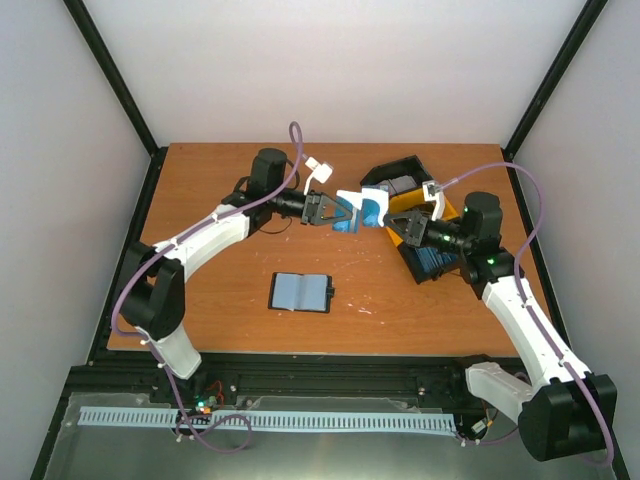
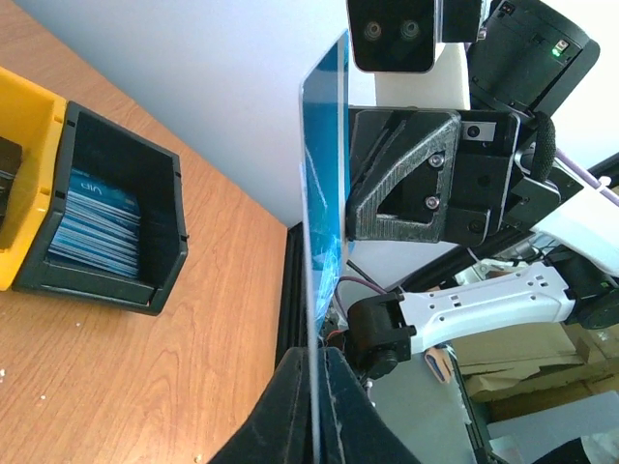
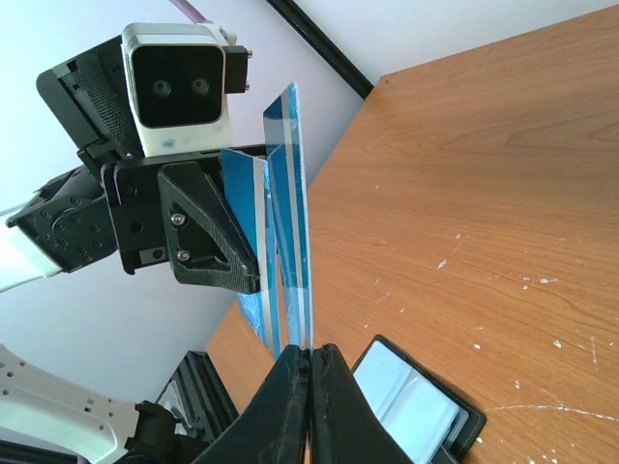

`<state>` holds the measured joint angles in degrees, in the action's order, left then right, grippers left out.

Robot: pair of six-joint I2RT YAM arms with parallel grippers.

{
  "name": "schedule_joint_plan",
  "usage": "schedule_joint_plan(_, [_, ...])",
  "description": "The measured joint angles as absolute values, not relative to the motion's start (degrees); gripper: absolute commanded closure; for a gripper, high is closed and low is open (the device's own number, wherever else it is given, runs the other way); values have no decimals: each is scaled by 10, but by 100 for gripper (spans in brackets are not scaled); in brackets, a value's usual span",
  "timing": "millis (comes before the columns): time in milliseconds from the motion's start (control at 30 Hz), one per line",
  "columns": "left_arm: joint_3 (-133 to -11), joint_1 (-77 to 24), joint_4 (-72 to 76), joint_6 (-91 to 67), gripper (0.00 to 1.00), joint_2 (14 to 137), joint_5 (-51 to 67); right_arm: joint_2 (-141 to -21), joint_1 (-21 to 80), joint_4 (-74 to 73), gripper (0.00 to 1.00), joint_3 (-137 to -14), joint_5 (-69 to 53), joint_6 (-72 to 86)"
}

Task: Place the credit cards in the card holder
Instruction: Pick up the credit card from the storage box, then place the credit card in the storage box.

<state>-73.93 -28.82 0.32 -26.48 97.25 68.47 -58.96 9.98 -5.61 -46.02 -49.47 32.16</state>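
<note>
Credit cards (image 3: 288,213), light blue, lie about flat in the air beyond the open card holder (image 1: 301,292), one held by the left hand (image 1: 350,213), another by the right hand (image 1: 392,222).

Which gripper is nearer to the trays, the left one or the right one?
Right. The right gripper hangs at the trays' left edge; the left gripper is farther left, beyond the blue cards, one in each gripper.
</note>
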Motion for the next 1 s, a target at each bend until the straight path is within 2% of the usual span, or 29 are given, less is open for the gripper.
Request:
schedule_joint_plan(267, [-739, -290, -8, -266, 99, 987, 638, -583, 64, -106, 97, -461, -430, 317])
schedule_joint_plan(700, [-731, -290, -69, -256, 99, 1007, 533, -618, 41, -385, 97, -495, -34, 213])
schedule_joint_plan(1000, [-720, -290, -81, -244, 99, 1006, 512, -730, 41, -416, 97, -520, 64, 200])
